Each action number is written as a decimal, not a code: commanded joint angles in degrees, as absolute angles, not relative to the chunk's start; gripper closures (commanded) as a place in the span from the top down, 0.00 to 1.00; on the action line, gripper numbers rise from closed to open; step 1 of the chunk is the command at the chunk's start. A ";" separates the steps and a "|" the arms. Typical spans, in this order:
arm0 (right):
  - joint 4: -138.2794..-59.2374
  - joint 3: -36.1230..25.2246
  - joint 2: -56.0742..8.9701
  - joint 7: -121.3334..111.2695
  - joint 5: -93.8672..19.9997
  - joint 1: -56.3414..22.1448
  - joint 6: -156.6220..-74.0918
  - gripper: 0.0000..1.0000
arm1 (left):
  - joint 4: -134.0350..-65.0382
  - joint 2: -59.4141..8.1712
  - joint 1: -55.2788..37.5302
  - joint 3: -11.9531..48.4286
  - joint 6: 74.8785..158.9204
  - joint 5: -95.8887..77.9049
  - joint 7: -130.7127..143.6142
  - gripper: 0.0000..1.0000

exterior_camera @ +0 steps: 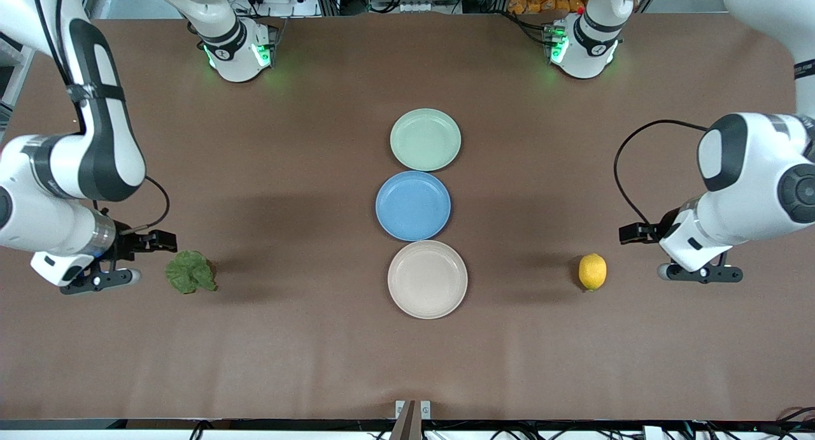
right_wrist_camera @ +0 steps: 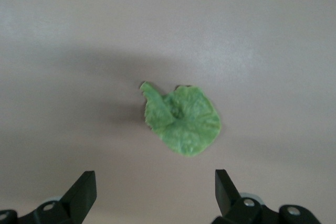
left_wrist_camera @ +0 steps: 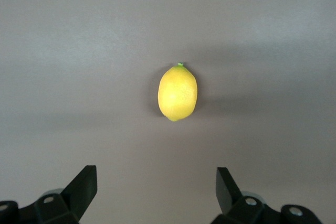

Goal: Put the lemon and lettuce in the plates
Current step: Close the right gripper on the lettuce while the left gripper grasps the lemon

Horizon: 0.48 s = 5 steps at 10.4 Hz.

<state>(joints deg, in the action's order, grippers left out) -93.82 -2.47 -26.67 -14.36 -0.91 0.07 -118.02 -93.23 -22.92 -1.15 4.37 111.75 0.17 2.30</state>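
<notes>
The yellow lemon (exterior_camera: 592, 272) lies on the brown table toward the left arm's end; it also shows in the left wrist view (left_wrist_camera: 177, 93). My left gripper (exterior_camera: 700, 274) hangs open and empty beside it, apart from it. The green lettuce (exterior_camera: 190, 272) lies toward the right arm's end and shows in the right wrist view (right_wrist_camera: 181, 119). My right gripper (exterior_camera: 99, 279) is open and empty beside it. The mint green plate (exterior_camera: 425, 139) and the beige-pink plate (exterior_camera: 427, 279) lie empty in the table's middle.
A blue plate (exterior_camera: 413, 205) lies between the two other plates, touching both. The three plates form a line down the middle of the table (exterior_camera: 305, 191). The arms' bases stand along the table's edge farthest from the front camera.
</notes>
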 commanded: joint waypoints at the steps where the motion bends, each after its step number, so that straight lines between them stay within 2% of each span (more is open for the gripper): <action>1: -99.03 -1.93 -28.99 -16.52 0.08 1.41 -129.41 1.00 | -95.01 -24.68 -0.88 4.66 115.74 0.62 1.14 1.00; 5: -97.74 -1.93 -35.23 -17.23 0.61 1.32 -133.07 1.00 | -96.85 -28.82 -0.79 4.66 122.76 0.62 1.05 1.00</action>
